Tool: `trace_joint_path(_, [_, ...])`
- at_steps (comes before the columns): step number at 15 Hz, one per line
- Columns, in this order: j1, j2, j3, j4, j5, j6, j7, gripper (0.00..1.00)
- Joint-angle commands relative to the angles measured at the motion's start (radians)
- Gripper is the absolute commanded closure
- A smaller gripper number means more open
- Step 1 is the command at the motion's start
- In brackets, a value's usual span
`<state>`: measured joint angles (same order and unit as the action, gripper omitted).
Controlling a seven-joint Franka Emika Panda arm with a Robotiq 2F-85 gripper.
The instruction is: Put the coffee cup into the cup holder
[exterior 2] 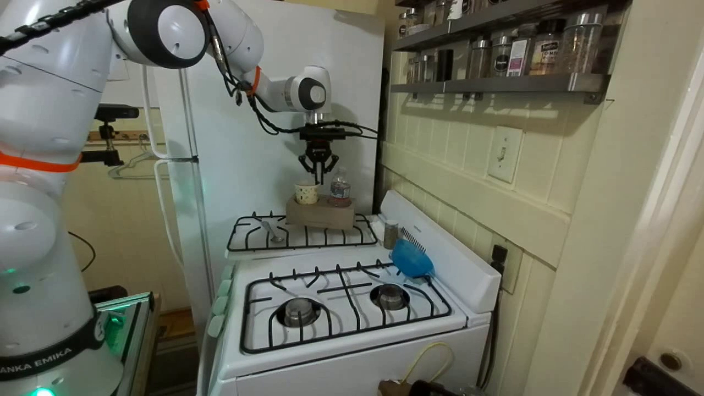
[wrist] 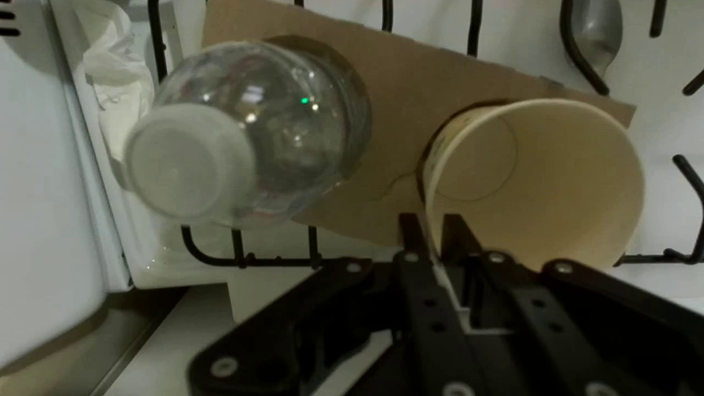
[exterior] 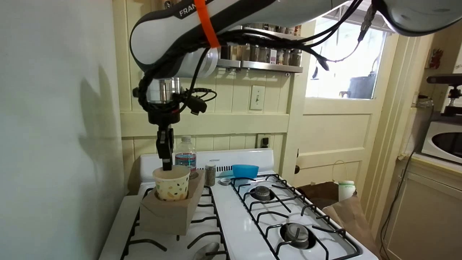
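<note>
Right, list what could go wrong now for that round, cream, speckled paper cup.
The black two-fingered gripper appears to straddle the rim of the cup, so pulling sideways might drag it out of the brown, boxy cardboard carrier. Opening wide could knock the clear, round plastic bottle alongside. The crack-like line in the carrier beside the cup suggests pressing down might tear it.

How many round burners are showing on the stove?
2: a back burner near the blue bowl, a front burner near the knobs. More may hide under the cup holder.
</note>
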<state>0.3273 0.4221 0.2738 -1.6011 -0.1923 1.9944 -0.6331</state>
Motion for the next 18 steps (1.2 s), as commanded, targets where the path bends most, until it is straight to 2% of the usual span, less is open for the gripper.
trace_joint_path(1, [-0.021, -0.016, 0.017, 0.012, 0.030, 0.014, 0.002, 0.51])
trace_joint_path(6, [-0.049, -0.118, 0.017, -0.029, 0.045, 0.053, 0.013, 0.13])
trace_joint_path(7, [-0.055, -0.151, 0.015, -0.044, 0.047, 0.041, 0.012, 0.05])
trace_joint_path(8, [-0.060, -0.174, 0.013, -0.047, 0.048, -0.022, 0.001, 0.01])
trace_joint_path(10, [-0.067, -0.235, -0.004, -0.090, 0.039, -0.071, 0.059, 0.00])
trace_joint_path(13, [-0.093, -0.369, -0.026, -0.223, 0.047, -0.172, 0.167, 0.00])
trace_joint_path(16, [-0.112, -0.462, -0.053, -0.319, 0.021, -0.202, 0.287, 0.00])
trace_joint_path(17, [-0.101, -0.370, -0.041, -0.211, 0.024, -0.204, 0.216, 0.00])
trace_joint_path(18, [-0.107, -0.402, -0.049, -0.246, 0.024, -0.204, 0.240, 0.00])
